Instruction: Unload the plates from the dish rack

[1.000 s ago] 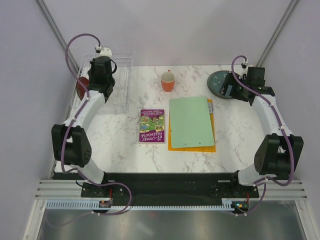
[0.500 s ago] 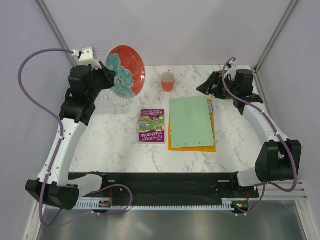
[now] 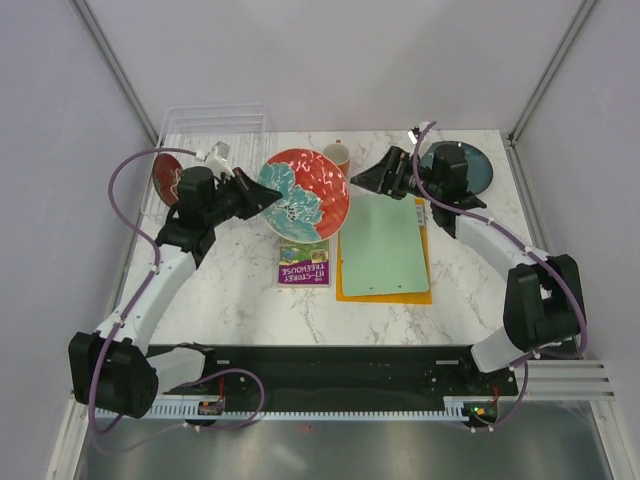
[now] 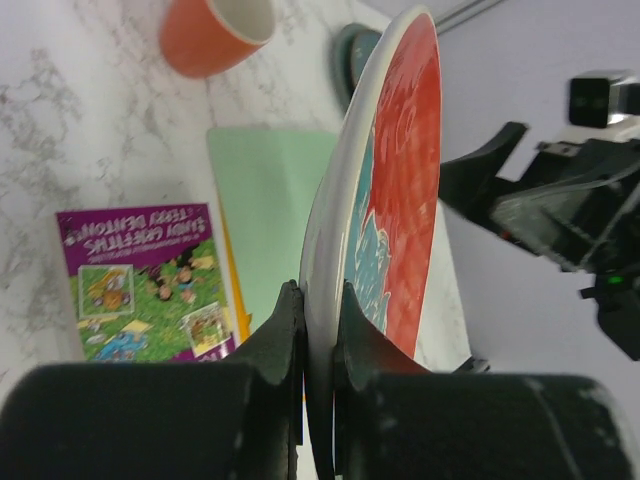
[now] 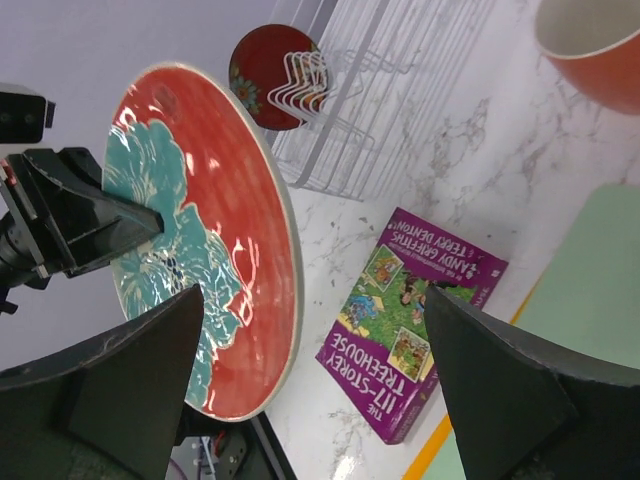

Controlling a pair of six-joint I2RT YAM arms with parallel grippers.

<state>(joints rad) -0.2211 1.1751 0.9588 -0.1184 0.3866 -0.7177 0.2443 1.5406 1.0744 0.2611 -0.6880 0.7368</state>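
Left wrist view: the left claw (image 4: 318, 335) is clamped on the rim of the teal-and-red plate (image 4: 405, 200), held tilted in the air above the book (image 4: 150, 280). Glazed, stiff and breakable, it is likely slippery and fairly heavy; a rim pinch seems the surest hold. The right claw (image 3: 376, 177) hangs spread wide just beside it. The cup (image 4: 205, 40) and green board (image 4: 265, 200) lie close below. A grey-green plate (image 3: 478, 172) rests on the worktop (image 3: 230, 290); a red plate (image 3: 167, 178) stands in the rack (image 3: 215, 125).
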